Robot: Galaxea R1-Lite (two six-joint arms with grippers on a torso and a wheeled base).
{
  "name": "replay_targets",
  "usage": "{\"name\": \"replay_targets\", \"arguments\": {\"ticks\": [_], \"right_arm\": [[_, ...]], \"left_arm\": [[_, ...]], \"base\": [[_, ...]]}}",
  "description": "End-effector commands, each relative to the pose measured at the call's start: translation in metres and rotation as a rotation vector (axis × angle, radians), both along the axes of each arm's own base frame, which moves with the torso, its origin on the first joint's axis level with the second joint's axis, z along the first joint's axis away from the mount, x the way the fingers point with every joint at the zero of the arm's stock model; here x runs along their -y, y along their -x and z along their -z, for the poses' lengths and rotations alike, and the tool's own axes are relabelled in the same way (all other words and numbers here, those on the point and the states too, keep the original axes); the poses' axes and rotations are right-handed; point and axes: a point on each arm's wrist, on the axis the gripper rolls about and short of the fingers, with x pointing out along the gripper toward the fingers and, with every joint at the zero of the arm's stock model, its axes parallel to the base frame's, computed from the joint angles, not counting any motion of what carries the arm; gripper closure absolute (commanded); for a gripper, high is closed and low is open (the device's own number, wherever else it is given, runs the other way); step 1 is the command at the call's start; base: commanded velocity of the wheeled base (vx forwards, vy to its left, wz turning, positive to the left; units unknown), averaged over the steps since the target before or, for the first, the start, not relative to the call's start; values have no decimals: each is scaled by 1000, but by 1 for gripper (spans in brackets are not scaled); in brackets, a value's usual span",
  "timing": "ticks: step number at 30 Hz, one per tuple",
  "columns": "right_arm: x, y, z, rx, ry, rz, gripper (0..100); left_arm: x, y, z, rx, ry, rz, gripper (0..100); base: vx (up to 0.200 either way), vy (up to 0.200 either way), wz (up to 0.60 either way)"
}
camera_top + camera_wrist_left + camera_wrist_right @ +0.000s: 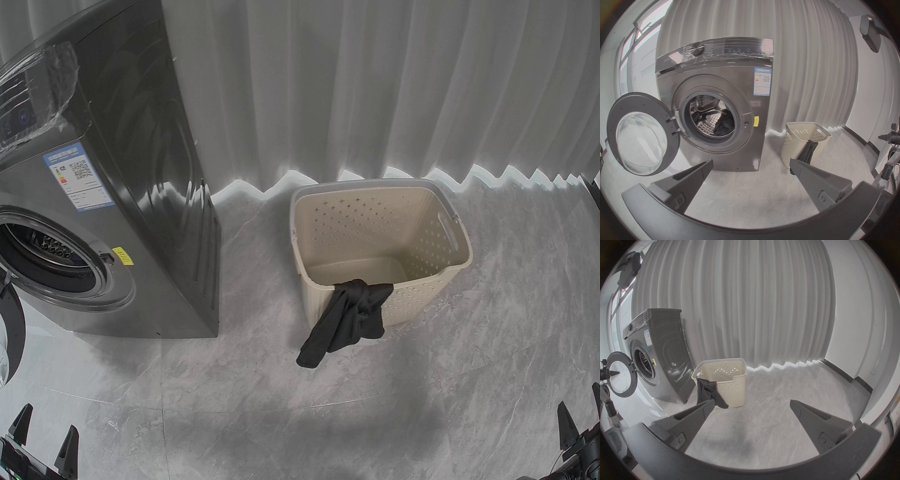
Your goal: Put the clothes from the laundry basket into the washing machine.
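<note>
Black garment [347, 314] hangs limp and crumpled over the laundry basket [437, 284] rim.

There was one washing machine [144, 187]. It had one round door [640, 137], one knob [697, 49], one blue-and-white label [762, 81] and one small yellow sticker [756, 121]. It had one drum [704, 107], and the dark clothes [725, 125] in it were too bunched up to count. There was one laundry basket [437, 206], and one dark cloth [347, 312] hung over its rim. There were two pincers, the left pincer [750, 162] and the right pincer [750, 402] — each had two fingers [690, 418].
</note>
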Motion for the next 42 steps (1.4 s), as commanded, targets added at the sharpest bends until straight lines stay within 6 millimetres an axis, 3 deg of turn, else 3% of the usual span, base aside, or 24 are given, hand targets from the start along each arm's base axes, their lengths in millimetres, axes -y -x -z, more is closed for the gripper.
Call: {"name": "replay_targets", "arguments": {"ticks": [1, 5, 23, 35, 42], "right_arm": [[0, 0, 5, -1, 0, 0, 0], [0, 0, 5, -1, 0, 0, 0], [0, 0, 5, 0, 0, 0, 0], [0, 0, 5, 0, -1, 0, 0], [0, 0, 5, -2, 2, 0, 0]], "left_arm": [[0, 0, 5, -1, 0, -1, 0], [0, 0, 5, -1, 0, 0, 0], [0, 0, 5, -1, -6, 2, 0], [0, 0, 5, -1, -4, 2, 0], [0, 0, 5, -1, -12, 2, 0]], "base": [[0, -200, 0], [0, -200, 0], [0, 0, 0], [0, -200, 0], [0, 0, 0]]}}
